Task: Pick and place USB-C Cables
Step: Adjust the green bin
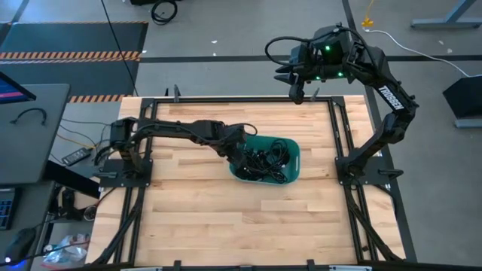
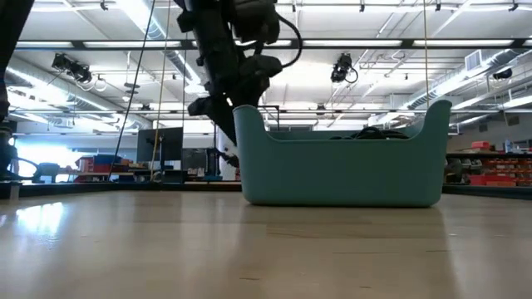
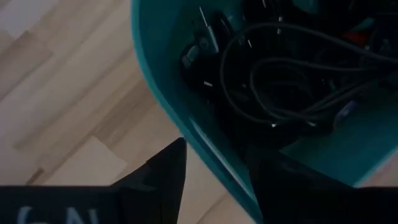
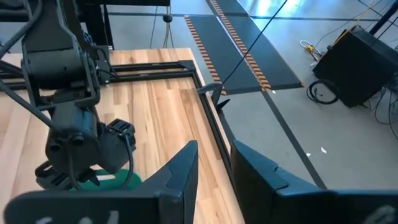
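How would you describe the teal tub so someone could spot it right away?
Start at the wooden table. Near its middle sits the teal tub, under the left gripper. It is the only coloured container there, with raised ends and a tangle of black USB-C cables inside.

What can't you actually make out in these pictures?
- Low view: the teal tub wall hides most of the USB-C cables.
- High view: the cables are too tangled and small to count.
- Left wrist view: the left gripper straddles the tub's rim; its finger bases are cut off by the edge.
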`<state>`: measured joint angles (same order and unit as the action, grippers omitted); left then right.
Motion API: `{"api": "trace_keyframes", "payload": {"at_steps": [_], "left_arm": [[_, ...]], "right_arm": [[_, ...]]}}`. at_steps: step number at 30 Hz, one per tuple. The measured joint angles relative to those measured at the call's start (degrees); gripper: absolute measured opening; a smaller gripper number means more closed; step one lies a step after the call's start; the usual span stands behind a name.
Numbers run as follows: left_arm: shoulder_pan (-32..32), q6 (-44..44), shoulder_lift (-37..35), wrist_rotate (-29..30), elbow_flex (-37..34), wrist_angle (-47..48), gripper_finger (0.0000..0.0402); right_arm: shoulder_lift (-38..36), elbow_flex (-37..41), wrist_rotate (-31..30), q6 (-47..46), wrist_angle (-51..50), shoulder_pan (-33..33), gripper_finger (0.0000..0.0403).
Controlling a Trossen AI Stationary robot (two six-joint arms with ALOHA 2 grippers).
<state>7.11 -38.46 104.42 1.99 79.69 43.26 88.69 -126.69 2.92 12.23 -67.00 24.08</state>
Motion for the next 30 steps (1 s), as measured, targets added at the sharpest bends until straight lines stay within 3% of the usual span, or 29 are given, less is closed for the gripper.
{"api": "trace_keyframes", "payload": {"at_steps": [9, 17, 30], "left_arm": [[0.04, -1.43, 1.40, -0.25, 0.01, -0.43, 0.0157], [-1.13, -2.84, 1.11, 0.36, 0.01, -0.51, 0.0016], [-2.91, -4.72, 0.90, 1.04, -0.10, -0.34, 0.0003]], "right_arm": [[-0.79, 0.00, 0.11, 1.45, -0.36, 0.00, 0.0099], [-0.86, 0.00, 0.11, 1.90, -0.55, 0.00, 0.0099], [-0.86, 0.00, 0.13, 1.66, -1.45, 0.04, 0.0099]]}}
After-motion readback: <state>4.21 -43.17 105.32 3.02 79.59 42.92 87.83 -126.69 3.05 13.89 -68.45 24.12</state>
